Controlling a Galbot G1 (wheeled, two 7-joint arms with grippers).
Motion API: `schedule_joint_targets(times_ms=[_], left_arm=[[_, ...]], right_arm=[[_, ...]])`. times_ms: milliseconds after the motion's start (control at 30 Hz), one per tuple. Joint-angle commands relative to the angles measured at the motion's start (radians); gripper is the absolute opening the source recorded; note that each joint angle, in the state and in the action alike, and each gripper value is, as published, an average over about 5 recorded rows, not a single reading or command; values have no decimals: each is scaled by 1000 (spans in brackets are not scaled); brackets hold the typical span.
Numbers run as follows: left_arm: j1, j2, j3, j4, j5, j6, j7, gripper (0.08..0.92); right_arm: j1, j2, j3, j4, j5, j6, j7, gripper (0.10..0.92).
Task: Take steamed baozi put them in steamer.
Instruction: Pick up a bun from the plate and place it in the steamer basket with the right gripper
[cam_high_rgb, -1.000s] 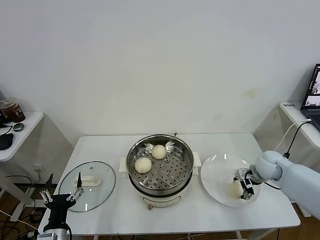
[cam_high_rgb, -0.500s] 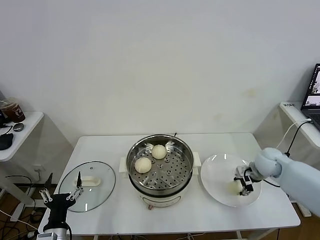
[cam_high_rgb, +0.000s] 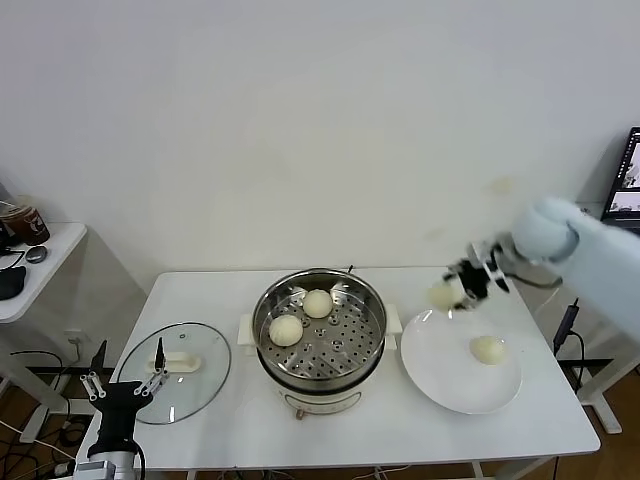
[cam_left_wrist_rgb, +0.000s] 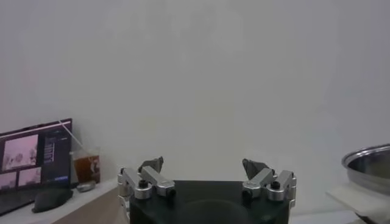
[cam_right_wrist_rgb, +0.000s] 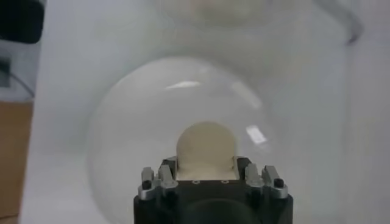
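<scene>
My right gripper (cam_high_rgb: 456, 287) hangs in the air above the far left rim of the white plate (cam_high_rgb: 440, 375), shut on a cream steamed baozi (cam_high_rgb: 440, 297). The right wrist view shows that baozi (cam_right_wrist_rgb: 206, 146) wedged between the fingers of the right gripper (cam_right_wrist_rgb: 206, 165), with the plate (cam_right_wrist_rgb: 122, 140) far below. Another baozi (cam_high_rgb: 487, 349) lies on the plate. Two baozi (cam_high_rgb: 318, 303) (cam_high_rgb: 286, 330) sit on the perforated tray inside the shiny steamer (cam_high_rgb: 372, 345). My left gripper (cam_high_rgb: 120, 386) is parked high above the table's front left, open and empty (cam_left_wrist_rgb: 207, 171).
A round glass lid (cam_high_rgb: 205, 385) with a white handle lies on the table left of the steamer. A side desk (cam_high_rgb: 40, 265) with a cup and mouse stands at the far left. A laptop (cam_high_rgb: 628, 185) is at the right edge.
My right gripper closed on a baozi on the plate and lifted it up and towards the steamer. A second baozi on the plate has come into view. The left arm stayed still.
</scene>
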Motion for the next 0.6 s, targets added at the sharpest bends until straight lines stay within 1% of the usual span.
schedule_joint_targets(times_ms=[33, 167, 333, 467, 600], left_arm=[[1, 0, -2, 1, 1, -2, 0, 823], [5, -1, -7, 1, 3, -5, -1, 823], [7, -2, -22, -1, 2, -7, -1, 823], [6, -4, -35, -2, 0, -7, -2, 823], [4, -8, -42, 0, -3, -7, -3, 823]], right_arm=[[388, 284, -312, 148, 185, 215, 50, 583], [342, 406, -370, 153, 75, 330, 87, 588], [305, 528, -431, 118, -40, 448, 112, 594], [284, 570, -458, 99, -137, 528, 118, 594], [253, 577, -472, 96, -195, 568, 121, 594]])
